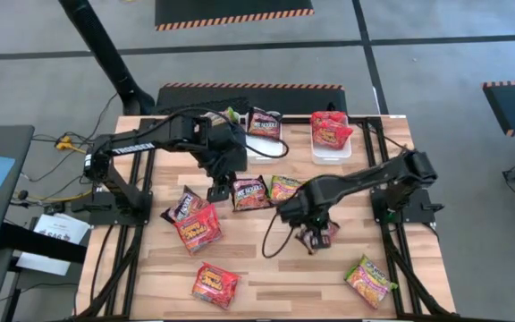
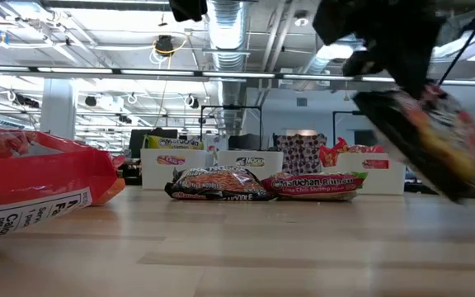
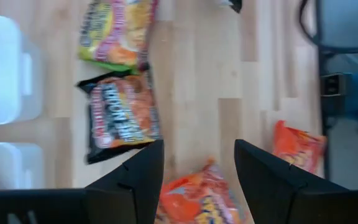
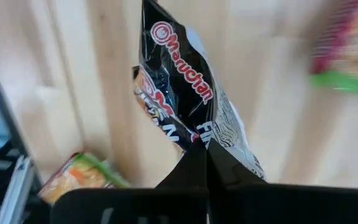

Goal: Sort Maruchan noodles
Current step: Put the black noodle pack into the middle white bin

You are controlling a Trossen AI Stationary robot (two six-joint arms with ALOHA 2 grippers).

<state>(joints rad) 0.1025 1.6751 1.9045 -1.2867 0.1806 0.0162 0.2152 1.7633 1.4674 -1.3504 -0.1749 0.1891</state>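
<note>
While your right claw (image 1: 316,234) pinches a black noodle packet (image 4: 185,93) at centre frame, carry it to the matching tray (image 1: 332,148) at upper middle; the left claw (image 3: 197,180) hangs open and empty.

The wooden table (image 1: 275,282) carries loose ramen packets. A black packet (image 1: 249,192) and a green-yellow packet (image 1: 285,188) lie side by side mid-table. A dark packet (image 1: 184,204) touches a red packet (image 1: 198,226). Near the front edge lie another red packet (image 1: 215,283) and a green packet (image 1: 370,280). White trays (image 1: 332,146) sit along the back.
</note>
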